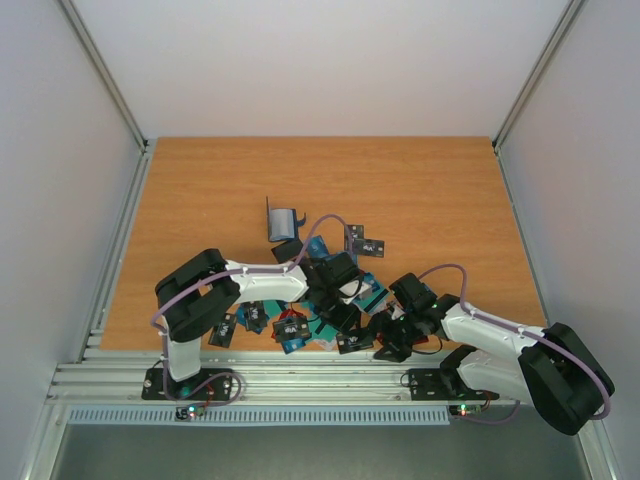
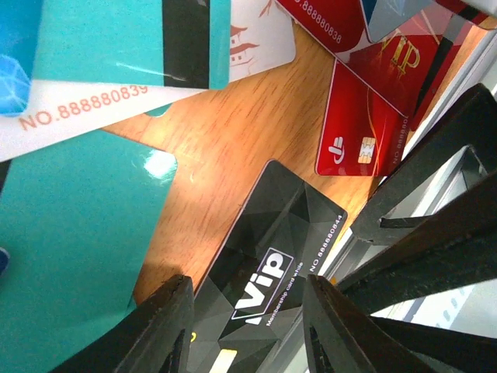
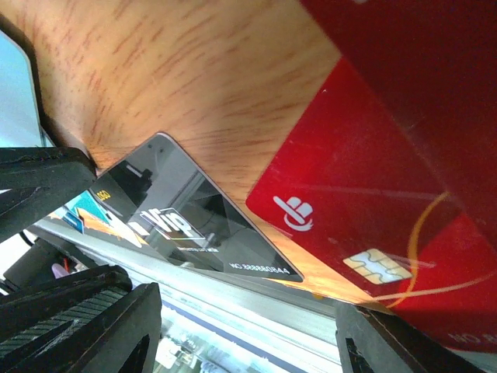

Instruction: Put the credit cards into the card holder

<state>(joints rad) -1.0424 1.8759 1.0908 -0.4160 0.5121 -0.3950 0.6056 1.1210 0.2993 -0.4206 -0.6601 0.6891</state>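
Down at the near edge of the table [image 1: 200, 200], the left tool [image 2: 245, 299] hangs low with its fingers [image 2: 167, 330] set apart on either side of a black card [image 2: 272, 249] lying flat on the wood; whether they press its edges cannot be told. Left of that card lies a teal card [image 2: 70, 233], and right of it a red card [image 2: 361, 128] with a gold chip. The credit cards [image 1: 290, 325] are strewn in a loose pile along the front of the table. The card holder [image 1: 283, 222] stands upright farther back, behind the pile and apart from both arms. The right tool [image 3: 252, 326] hovers at the pile's right end, jaws wide apart with nothing between them, over the same black and red cards.
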